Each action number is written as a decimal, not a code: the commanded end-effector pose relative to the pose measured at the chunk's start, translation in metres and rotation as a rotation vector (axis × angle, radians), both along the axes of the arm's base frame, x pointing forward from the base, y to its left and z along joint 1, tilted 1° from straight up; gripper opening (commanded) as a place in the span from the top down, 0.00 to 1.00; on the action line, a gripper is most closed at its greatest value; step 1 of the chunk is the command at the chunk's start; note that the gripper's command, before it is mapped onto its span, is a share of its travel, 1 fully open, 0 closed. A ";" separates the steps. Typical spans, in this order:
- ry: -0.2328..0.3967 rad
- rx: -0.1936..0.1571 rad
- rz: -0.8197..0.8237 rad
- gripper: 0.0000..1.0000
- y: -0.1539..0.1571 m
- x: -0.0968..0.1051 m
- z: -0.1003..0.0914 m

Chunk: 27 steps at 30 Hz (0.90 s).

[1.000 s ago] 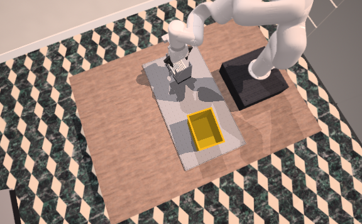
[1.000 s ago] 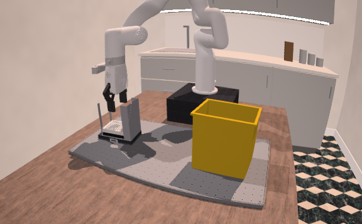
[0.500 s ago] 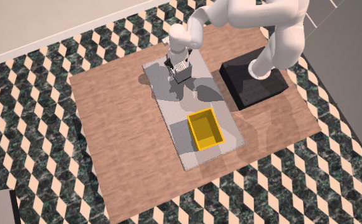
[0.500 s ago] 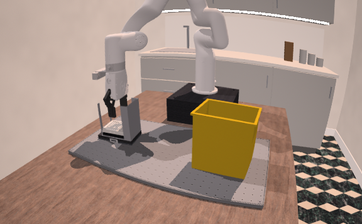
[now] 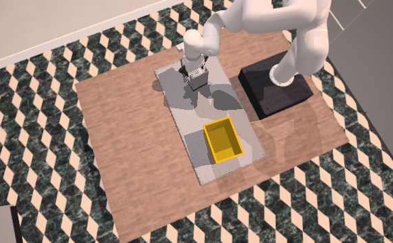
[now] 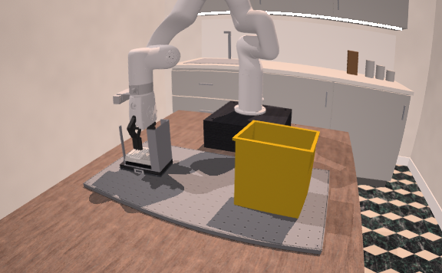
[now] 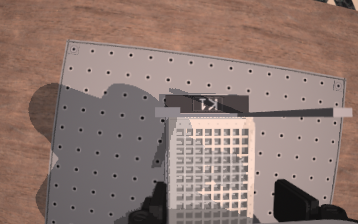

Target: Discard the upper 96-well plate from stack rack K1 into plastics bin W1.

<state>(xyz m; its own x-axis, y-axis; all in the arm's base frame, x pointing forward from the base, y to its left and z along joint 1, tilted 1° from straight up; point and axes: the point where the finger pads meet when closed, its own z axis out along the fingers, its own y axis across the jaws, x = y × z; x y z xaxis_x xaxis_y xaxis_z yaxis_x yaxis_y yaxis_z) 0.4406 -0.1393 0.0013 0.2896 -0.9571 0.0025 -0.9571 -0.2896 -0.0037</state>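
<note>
Directly beneath the hand [image 6: 144,139], the upper 96-well plate [image 7: 211,165] is sitting in the stack rack K1 [image 6: 160,146], and the hand is hanging over it with its fingers spread as wide as they go, gripping nothing. That wide spread looks deliberate: one finger [image 7: 294,200] is standing off each long side of the plate, so closing would likely pinch it across its narrow width. The rack's tall side wall and its thin post are boxing the stack in, which is probably why the hand is pointing straight down from above instead of reaching in from the side. Well away from the hand, toward the far end of the perforated board [image 5: 180,112], the plastics bin W1 [image 6: 275,169] is standing upright with its mouth open, suited to a drop from above.

The wrist view is showing what the others cannot: the well grid, the K1 label [image 7: 206,104] just beyond the plate, and the fingers flanking the plate with a gap on each side. The exterior view alone is giving height, with the fingertips down near the plate's level inside the rack. The top view is laying out the path along the board on the table [image 5: 124,136] to the bin. The lower plate is not distinguishable in any view.
</note>
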 end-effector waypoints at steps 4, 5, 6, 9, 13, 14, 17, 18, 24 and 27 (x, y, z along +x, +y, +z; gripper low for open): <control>-0.003 -0.001 0.000 0.00 0.000 0.001 -0.009; -0.003 -0.001 0.000 0.00 0.000 0.001 -0.011; -0.003 -0.001 0.000 0.00 0.000 0.001 -0.012; -0.003 -0.001 0.000 0.00 0.000 0.001 -0.017; -0.003 -0.001 0.000 0.00 0.000 0.001 -0.020; -0.003 -0.001 0.000 0.00 0.000 0.001 -0.020; -0.003 -0.001 0.000 0.00 0.000 0.001 -0.020; -0.003 -0.001 0.000 0.00 0.000 0.001 -0.020; -0.003 -0.001 0.000 0.00 0.000 0.001 -0.022; -0.003 -0.001 0.000 0.00 0.000 0.001 -0.024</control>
<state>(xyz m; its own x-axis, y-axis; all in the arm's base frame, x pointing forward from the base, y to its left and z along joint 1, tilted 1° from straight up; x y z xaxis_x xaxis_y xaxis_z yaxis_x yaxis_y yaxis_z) 0.4405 -0.1388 -0.0225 0.2896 -0.9571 0.0019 -0.9571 -0.2896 -0.0028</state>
